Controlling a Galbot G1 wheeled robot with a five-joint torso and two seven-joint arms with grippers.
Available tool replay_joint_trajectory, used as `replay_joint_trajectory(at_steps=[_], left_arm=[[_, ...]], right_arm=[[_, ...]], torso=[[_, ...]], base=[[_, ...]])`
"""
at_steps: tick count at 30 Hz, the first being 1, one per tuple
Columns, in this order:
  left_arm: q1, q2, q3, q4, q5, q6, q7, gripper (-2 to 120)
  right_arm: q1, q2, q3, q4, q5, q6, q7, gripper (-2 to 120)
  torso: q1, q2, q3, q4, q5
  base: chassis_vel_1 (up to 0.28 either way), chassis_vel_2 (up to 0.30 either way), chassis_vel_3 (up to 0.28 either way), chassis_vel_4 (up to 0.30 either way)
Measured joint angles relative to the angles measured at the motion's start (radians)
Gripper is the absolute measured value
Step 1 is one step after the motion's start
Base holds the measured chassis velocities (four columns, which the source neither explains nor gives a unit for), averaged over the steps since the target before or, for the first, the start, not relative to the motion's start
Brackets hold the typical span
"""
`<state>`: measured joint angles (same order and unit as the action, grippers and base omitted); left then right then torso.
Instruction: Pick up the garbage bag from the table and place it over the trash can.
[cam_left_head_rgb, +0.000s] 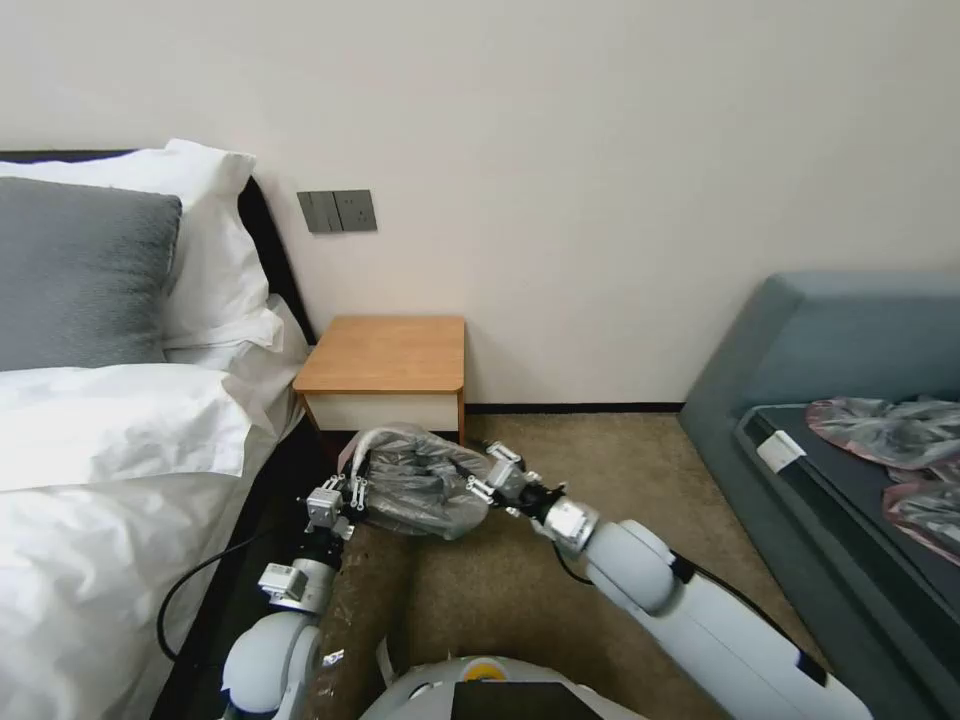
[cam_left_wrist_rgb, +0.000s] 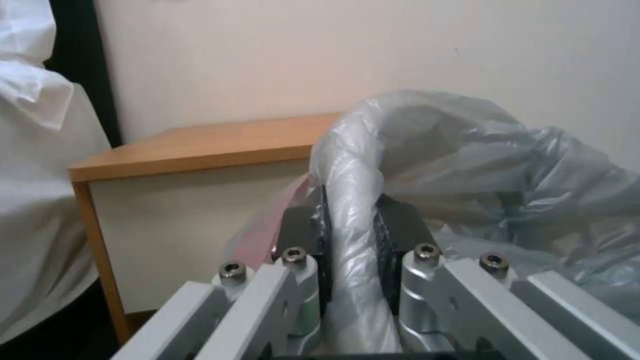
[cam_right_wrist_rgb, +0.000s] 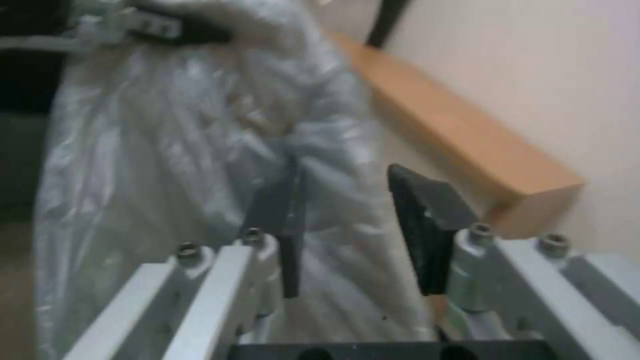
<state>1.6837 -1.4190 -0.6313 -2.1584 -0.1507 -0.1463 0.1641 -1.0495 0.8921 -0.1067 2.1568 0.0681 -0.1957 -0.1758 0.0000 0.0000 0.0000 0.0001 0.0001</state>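
Table (cam_left_head_rgb: 385, 355) stands against the wall with its orange-brown top bare, white drawer front facing out; carpet floor (cam_left_head_rgb: 600, 470) runs under and in front of it. To the left of the table, just beside it, is a bed (cam_left_head_rgb: 110, 480) carrying white pillows (cam_left_head_rgb: 215, 250) and a grey pillow (cam_left_head_rgb: 80, 270). Well to the right of the table is a grey-blue sofa (cam_left_head_rgb: 830, 340) with crumpled grey plastic bags (cam_left_head_rgb: 885, 430) with pink edges lying on its seat.
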Motion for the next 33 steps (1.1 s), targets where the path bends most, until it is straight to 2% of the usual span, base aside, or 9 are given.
replay_joint_trajectory(at_steps=[1, 2, 4, 5, 7, 8, 9, 20, 33], left_arm=[[-0.002, 0.000, 0.001, 0.000, 0.004, 0.000, -0.001, 9], [-0.002, 0.000, 0.001, 0.000, 0.004, 0.000, -0.001, 9], [-0.004, 0.000, 0.004, 0.002, 0.010, 0.001, -0.003, 9], [-0.004, 0.000, 0.004, 0.002, 0.010, 0.001, -0.003, 9], [-0.004, -0.001, 0.010, 0.004, 0.020, 0.001, -0.001, 9], [-0.004, -0.001, 0.010, 0.004, 0.020, 0.001, -0.001, 9], [-0.004, -0.001, 0.016, 0.006, 0.027, 0.001, 0.002, 9], [0.000, 0.000, 0.045, 0.008, 0.071, -0.019, 0.012, 9], [0.024, -0.011, 0.091, -0.045, 0.201, -0.052, 0.035, 9]], right_arm=[[0.011, 0.003, -0.015, -0.004, 0.007, -0.016, -0.012, 26], [0.011, 0.003, -0.015, -0.004, 0.007, -0.016, -0.012, 26], [0.034, 0.004, -0.048, -0.020, 0.033, -0.040, -0.021, 17], [0.034, 0.004, -0.048, -0.020, 0.033, -0.040, -0.021, 17], [0.060, 0.006, -0.074, -0.042, 0.053, -0.057, -0.023, 5], [0.060, 0.006, -0.074, -0.042, 0.053, -0.057, -0.023, 5], [0.075, 0.008, -0.089, -0.052, 0.068, -0.068, -0.023, 0], [0.213, 0.033, -0.200, -0.143, 0.114, -0.135, -0.025, 0], [0.400, 0.104, -0.387, -0.321, 0.130, -0.179, -0.007, 0]], torso=[[0.000, 0.000, 0.000, -0.0002, 0.0000], [0.000, 0.000, 0.000, -0.0002, 0.0000], [0.000, 0.000, 0.000, -0.0003, 0.0000], [0.000, 0.000, 0.000, -0.0003, 0.0000], [0.000, 0.000, 0.000, -0.0001, -0.0001], [0.000, 0.000, 0.000, -0.0001, -0.0001], [0.000, 0.000, 0.000, -0.0001, -0.0001], [0.000, 0.000, 0.000, -0.0001, 0.0000], [0.000, 0.000, 0.000, 0.0001, -0.0001]], base=[[0.000, 0.000, 0.000, 0.000], [0.000, 0.000, 0.000, 0.000], [0.000, 0.000, 0.000, 0.000], [0.000, 0.000, 0.000, 0.000], [0.000, 0.000, 0.000, 0.000], [0.000, 0.000, 0.000, 0.000], [0.000, 0.000, 0.000, 0.000], [0.000, 0.000, 0.000, 0.000], [0.000, 0.000, 0.000, 0.000]])
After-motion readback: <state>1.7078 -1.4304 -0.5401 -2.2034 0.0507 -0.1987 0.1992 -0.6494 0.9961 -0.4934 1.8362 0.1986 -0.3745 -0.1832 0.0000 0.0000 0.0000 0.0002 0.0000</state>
